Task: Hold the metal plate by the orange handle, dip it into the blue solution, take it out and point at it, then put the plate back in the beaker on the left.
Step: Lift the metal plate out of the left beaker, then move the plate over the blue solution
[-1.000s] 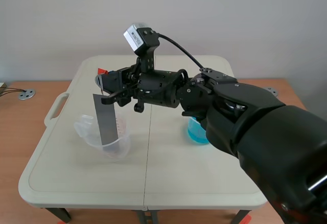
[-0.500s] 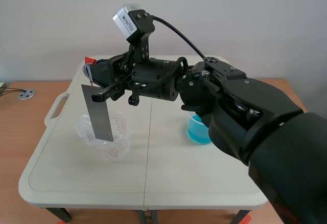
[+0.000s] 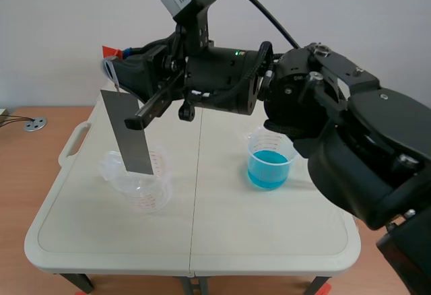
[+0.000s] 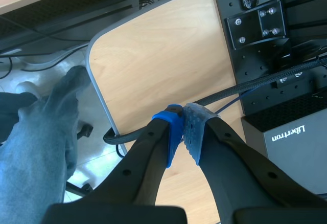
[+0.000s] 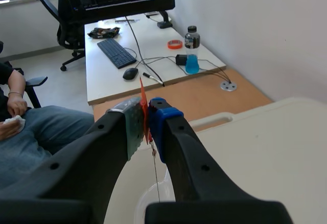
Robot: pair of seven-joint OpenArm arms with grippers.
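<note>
Beneath the right claw point(image 3: 116, 66), a flat, dull grey metal plate point(image 3: 128, 133) hung slightly tilted from a thin orange handle point(image 3: 111, 51), which the two dotted pads pinched tight. The plate's lower end overlapped the mouth of a clear, ribbed plastic beaker point(image 3: 138, 184) directly under it; whether it sat inside the rim could not be told. Well apart from the claw, back along its arm, a second clear beaker point(image 3: 271, 148) held the blue solution point(image 3: 269, 172). The bulky black arm crossed above that beaker and hid the far right corner of the cream plastic folding table point(image 3: 256, 234), which has a seam down its middle and a moulded carry handle at its edge.

From the wrist, the handle point(image 5: 143, 104) showed edge-on between the pads. Ahead of the claw stood a white desk point(image 5: 102, 75) with a black keyboard point(image 5: 116, 53) and a bottle point(image 5: 191, 50), and a seated person in jeans point(image 5: 46, 132) was off to one side.

Pads of the left claw point(image 4: 183, 132) met on nothing, above a pale wooden desktop point(image 4: 158, 65) and a black cable point(image 4: 255, 83).
</note>
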